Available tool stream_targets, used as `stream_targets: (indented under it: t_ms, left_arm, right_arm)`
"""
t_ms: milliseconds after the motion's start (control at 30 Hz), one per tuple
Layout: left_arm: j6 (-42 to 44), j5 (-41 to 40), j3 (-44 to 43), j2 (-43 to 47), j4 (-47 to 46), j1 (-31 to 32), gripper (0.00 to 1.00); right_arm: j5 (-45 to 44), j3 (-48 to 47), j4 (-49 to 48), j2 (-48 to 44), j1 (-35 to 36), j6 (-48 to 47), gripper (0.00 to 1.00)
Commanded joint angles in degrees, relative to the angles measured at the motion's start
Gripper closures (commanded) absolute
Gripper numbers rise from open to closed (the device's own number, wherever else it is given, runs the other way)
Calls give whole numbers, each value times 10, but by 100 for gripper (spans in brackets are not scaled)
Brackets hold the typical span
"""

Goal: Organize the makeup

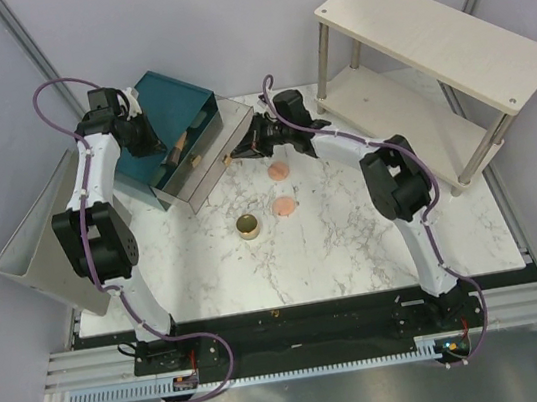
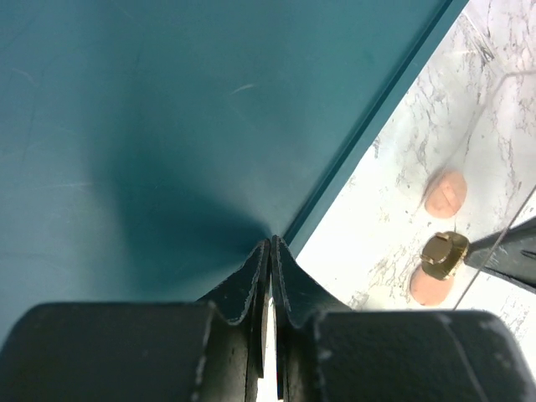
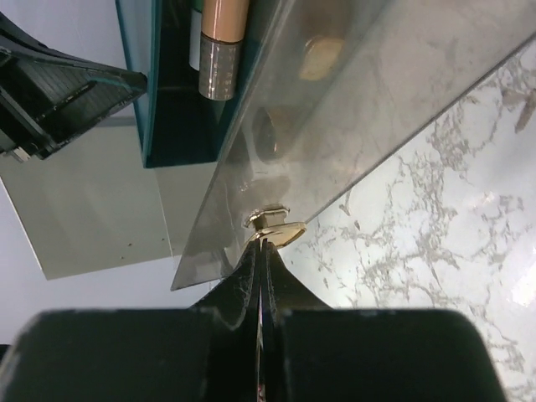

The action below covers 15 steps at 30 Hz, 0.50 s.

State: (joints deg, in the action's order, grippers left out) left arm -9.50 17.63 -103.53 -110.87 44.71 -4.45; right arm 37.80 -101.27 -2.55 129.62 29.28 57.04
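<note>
as our shut left gripper pins the teal box, the right gripper has its jaws shut at the drawer knob; a straight push likely next.

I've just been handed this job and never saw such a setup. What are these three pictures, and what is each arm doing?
A left arm and a right arm, both robots, are bolted at the near edge of a marble table. The wide picture looks down from above; the other two come from a camera on each wrist. The left gripper is shut, its tips against the top of the teal box. The right gripper is shut at the small gold knob of the box's clear drawer, which is pulled out; whether it truly pinches the knob I cannot tell. A tube lies in the drawer. On the table lie a pink disc, a second pink disc and a gold tin.
</note>
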Motion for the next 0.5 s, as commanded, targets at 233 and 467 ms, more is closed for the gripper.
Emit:
stream_targets:
  t_ms: [233,467]
  left_arm:
    - [19,28,17,-37,86,8,89]
    - [19,33,23,-37,86,8,88]
  right_arm:
    - [-4,-195,-63,126,24,82,100]
    - [-42,-278,-97,204,50,149,100]
